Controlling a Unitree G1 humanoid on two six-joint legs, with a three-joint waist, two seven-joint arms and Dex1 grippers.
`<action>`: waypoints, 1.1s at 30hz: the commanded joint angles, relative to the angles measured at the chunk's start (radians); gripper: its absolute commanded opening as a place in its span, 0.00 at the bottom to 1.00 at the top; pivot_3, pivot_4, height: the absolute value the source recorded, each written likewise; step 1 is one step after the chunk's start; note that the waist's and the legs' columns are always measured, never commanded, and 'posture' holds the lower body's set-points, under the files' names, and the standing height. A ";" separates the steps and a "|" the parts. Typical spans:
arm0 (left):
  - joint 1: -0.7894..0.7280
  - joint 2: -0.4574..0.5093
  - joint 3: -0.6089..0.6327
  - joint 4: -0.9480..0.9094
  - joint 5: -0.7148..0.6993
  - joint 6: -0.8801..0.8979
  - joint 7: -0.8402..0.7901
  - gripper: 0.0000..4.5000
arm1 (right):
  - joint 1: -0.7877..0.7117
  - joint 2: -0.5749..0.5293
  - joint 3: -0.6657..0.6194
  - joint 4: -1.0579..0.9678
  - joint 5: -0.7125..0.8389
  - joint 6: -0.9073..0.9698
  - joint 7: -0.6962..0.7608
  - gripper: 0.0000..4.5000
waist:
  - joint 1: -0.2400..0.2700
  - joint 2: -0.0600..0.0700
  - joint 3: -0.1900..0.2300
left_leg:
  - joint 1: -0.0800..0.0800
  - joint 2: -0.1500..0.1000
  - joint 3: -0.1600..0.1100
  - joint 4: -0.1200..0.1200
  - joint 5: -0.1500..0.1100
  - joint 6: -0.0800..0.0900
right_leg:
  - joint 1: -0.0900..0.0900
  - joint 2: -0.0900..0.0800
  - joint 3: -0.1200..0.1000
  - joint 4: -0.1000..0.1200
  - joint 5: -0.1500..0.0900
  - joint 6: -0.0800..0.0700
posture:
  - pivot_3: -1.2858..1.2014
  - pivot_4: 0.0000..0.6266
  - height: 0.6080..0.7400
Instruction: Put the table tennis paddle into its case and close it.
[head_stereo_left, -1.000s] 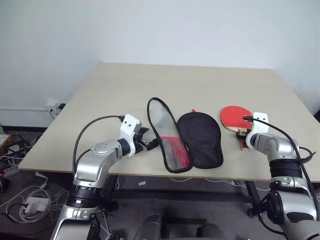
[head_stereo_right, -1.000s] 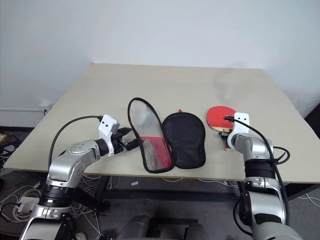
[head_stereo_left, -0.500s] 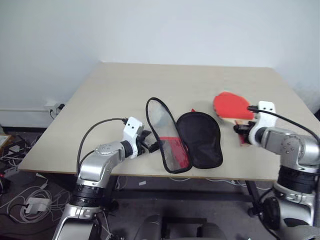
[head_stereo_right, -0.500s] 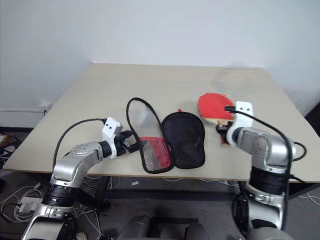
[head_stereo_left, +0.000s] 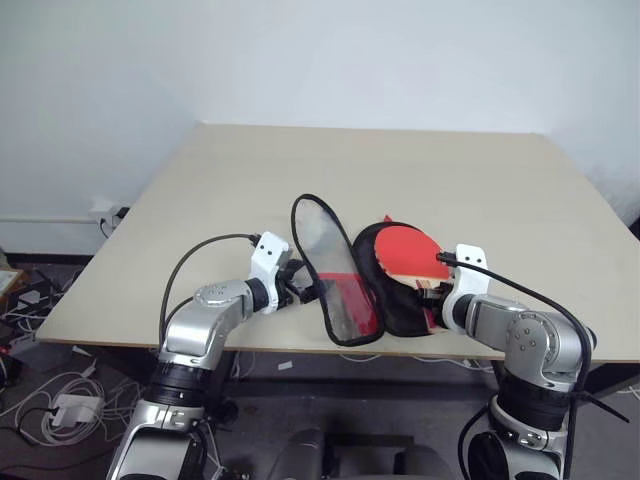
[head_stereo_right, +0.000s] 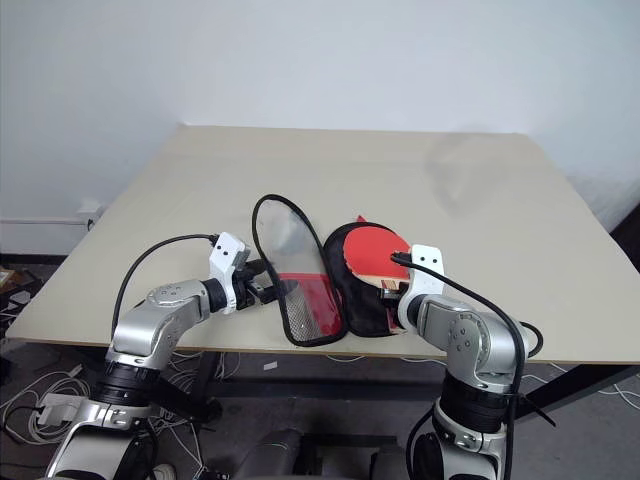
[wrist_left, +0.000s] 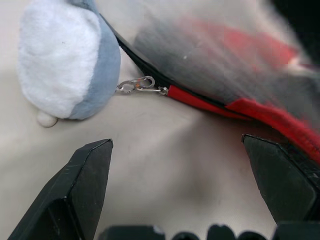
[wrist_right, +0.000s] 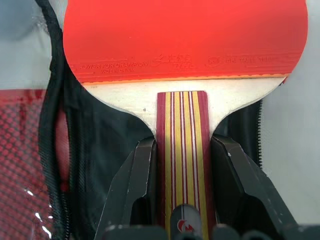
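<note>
Midway, right gripper (wrist_right: 182, 200) jaws clamp the paddle (head_stereo_left: 405, 250) over the open case (head_stereo_left: 395, 290); left gripper (wrist_left: 180, 195) jaws gape; zipping remains.

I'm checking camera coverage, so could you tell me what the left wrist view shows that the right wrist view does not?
Left wrist view alone: a metal zipper pull on the case's rim, a white and grey plush-looking object resting beside it on the table, and the left gripper with its fingers wide apart and nothing between them.

Right wrist view alone: the table tennis paddle, its striped handle clamped between the right gripper's fingers, held above the case's black lining.

Both: the open case with its black zipper rim and red fabric.
</note>
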 joint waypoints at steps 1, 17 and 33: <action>-0.031 -0.002 0.001 -0.014 0.004 -0.018 -0.006 1.00 | 0.004 0.016 0.020 0.001 -0.032 -0.058 -0.023 0.26 | 0.000 0.000 0.000 | 0.000 0.000 0.000 0.000 0.000 0.000 | 0.000 0.000 0.000 0.000 0.000 0.000 | 0.52 0.00 0.81; -0.021 0.004 0.006 -0.033 0.003 -0.009 -0.002 1.00 | -0.065 0.029 0.132 0.068 -0.049 -0.178 0.003 0.26 | -0.001 0.000 0.000 | 0.000 0.001 0.001 0.000 0.000 -0.001 | -0.001 0.000 0.000 0.000 0.000 0.000 | 0.52 0.00 0.81; -0.007 0.011 0.017 -0.049 -0.001 -0.004 0.014 1.00 | 0.049 -0.052 0.205 0.181 -0.085 -0.406 0.019 0.26 | 0.000 0.000 0.000 | 0.000 0.001 0.001 -0.001 0.000 -0.001 | 0.000 0.000 0.000 0.000 0.000 0.000 | 0.52 0.00 0.81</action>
